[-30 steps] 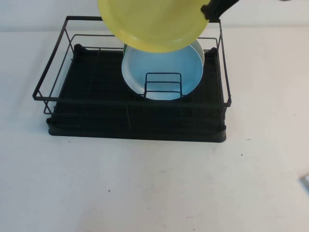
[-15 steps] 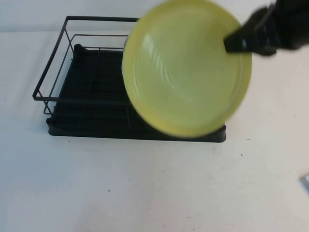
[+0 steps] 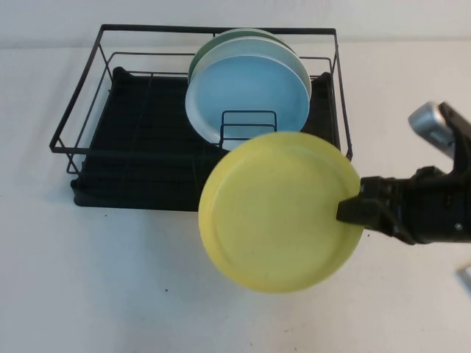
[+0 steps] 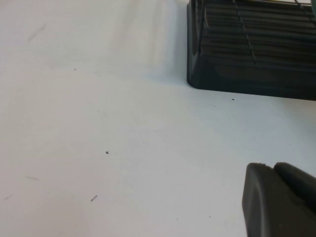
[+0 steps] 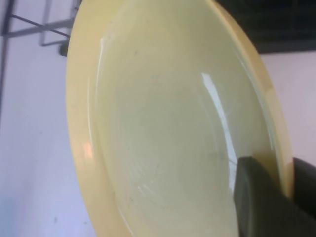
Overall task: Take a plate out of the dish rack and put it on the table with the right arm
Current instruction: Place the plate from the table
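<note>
The pale yellow plate [image 3: 280,213] hangs in the air in front of the dish rack [image 3: 140,158], over the table [image 3: 110,294], tilted with its hollow side toward the high camera. My right gripper [image 3: 353,209] reaches in from the right and is shut on the plate's right rim. In the right wrist view the plate's hollow side [image 5: 168,123] fills the picture, with the rim pinched in the right gripper [image 5: 281,170]. My left gripper [image 4: 271,170] hovers low over the table beside a corner of the rack [image 4: 247,49], its fingers together and holding nothing.
A light blue plate [image 3: 246,92] stands upright in the rack with a green plate [image 3: 221,40] behind it. The right arm's silver cylinder [image 3: 430,125] shows at the right edge. A small pale object [image 3: 465,278] lies at the table's far right edge.
The right gripper has carried the yellow plate from above the rack's back down and forward, out of the rack, to a spot over the table in front of it. The blue plate is uncovered again.
</note>
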Robot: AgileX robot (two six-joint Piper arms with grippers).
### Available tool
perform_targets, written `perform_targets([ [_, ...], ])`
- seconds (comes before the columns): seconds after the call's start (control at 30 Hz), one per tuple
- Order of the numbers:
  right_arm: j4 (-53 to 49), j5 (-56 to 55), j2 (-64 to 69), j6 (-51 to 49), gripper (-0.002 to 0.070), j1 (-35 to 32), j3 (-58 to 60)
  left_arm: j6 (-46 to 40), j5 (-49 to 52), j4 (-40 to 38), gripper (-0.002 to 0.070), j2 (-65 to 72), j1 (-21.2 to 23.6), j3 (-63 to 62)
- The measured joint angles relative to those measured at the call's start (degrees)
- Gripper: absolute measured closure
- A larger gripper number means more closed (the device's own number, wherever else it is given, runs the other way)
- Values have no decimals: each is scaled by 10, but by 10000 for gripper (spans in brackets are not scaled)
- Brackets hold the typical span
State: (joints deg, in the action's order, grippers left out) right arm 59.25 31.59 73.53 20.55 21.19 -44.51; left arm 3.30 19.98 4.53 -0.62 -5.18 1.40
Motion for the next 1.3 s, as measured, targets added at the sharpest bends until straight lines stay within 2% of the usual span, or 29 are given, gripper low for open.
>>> perform_targets([
  [0.27, 57, -49, 108, 20, 619, 52, 6, 0, 0, 0, 679, 0, 0, 0],
  [0.63, 244, -72, 216, 190, 619, 59, 6, 0, 0, 0, 679, 0, 0, 0],
  [1.3, 289, -74, 256, 202, 616, 61, 5, 0, 0, 0, 679, 0, 0, 0],
])
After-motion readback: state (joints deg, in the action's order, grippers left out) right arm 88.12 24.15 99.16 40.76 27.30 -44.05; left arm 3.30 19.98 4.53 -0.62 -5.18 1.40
